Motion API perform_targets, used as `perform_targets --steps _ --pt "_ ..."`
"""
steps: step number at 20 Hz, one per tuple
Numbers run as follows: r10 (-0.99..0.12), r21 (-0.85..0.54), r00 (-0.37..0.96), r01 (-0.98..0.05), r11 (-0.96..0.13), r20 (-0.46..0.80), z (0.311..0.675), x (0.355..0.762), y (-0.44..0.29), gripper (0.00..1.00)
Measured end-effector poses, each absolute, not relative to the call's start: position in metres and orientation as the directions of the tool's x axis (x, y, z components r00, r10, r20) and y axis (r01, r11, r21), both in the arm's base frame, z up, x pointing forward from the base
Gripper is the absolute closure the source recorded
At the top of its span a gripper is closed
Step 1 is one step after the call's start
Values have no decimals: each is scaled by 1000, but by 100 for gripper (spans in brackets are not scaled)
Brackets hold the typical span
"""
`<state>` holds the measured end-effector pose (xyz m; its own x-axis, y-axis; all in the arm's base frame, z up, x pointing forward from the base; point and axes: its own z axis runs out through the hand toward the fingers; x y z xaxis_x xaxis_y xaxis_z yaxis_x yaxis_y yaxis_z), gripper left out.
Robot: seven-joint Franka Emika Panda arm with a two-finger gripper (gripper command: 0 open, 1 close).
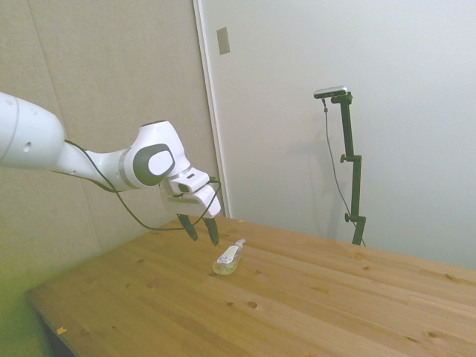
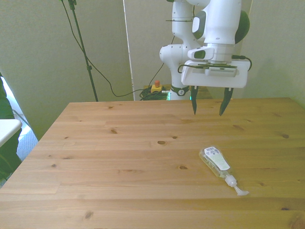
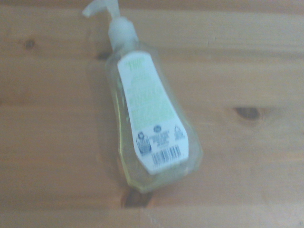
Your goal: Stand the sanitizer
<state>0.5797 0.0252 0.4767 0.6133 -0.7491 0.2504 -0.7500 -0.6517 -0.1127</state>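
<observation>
The sanitizer (image 2: 218, 163) lies flat on the wooden table (image 2: 119, 167), a small clear bottle with yellowish liquid, a white label and a white pump cap (image 2: 237, 187) pointing toward the table's near edge. In the side view the sanitizer (image 1: 227, 257) rests near the table's far side. The wrist view shows the sanitizer (image 3: 148, 118) from straight above, label up. My gripper (image 2: 209, 105) hangs open in the air, above and behind the bottle, with nothing between its dark fingers (image 1: 201, 228).
The table (image 1: 297, 305) carries nothing else. Cables and a small red-topped device (image 2: 155, 87) lie on a wooden stand behind the table's far edge. A white surface (image 2: 7, 128) juts in at the front view's left.
</observation>
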Motion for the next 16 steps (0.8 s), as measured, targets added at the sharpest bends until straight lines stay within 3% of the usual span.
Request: perform_targets --steps 7,16 --pt "-750 -104 596 -759 -643 288 468 662 45 0" --pt "-726 -65 633 -740 -669 271 424 734 46 0"
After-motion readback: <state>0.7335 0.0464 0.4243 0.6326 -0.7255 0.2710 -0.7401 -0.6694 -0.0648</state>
